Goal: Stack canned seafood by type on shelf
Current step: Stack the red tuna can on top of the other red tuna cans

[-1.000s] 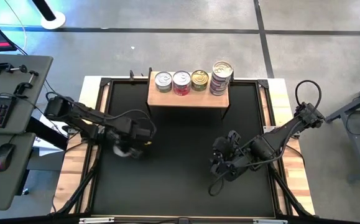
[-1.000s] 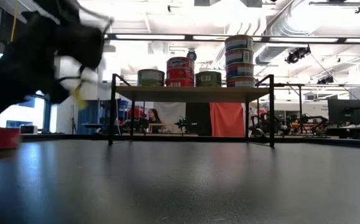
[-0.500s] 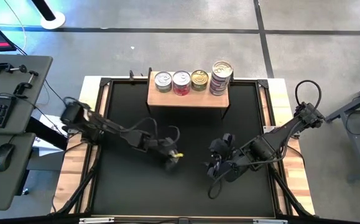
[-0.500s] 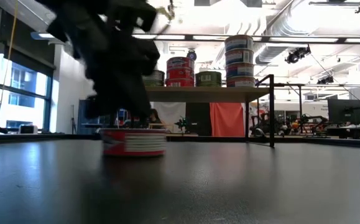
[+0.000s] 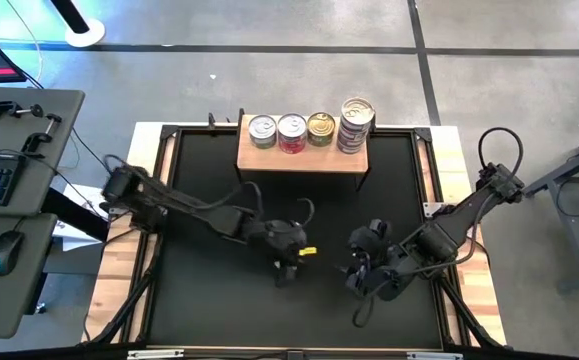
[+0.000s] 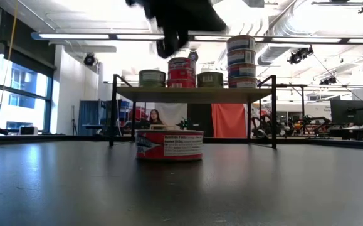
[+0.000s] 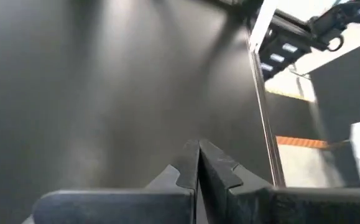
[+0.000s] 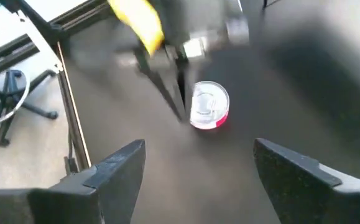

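Red tin [image 6: 169,145] sitting alone on the mat

We see left claw [image 5: 287,268] pinched together above it, right claw [image 5: 369,275] spread apart nearby.

Four spots on the one shelf [image 5: 302,158] are taken by cans. One green can [image 6: 152,78] is seen alone, and a second green can [image 6: 210,79] likewise. Two red cans [image 6: 181,72] are stacked. At least three blue-purple cans [image 6: 241,61] are stacked; the exact number cannot be told. One more red can [image 6: 169,145] is counted on the one black mat [image 5: 209,300]. Two arms are counted, left [image 5: 199,212] and right [image 5: 449,222].
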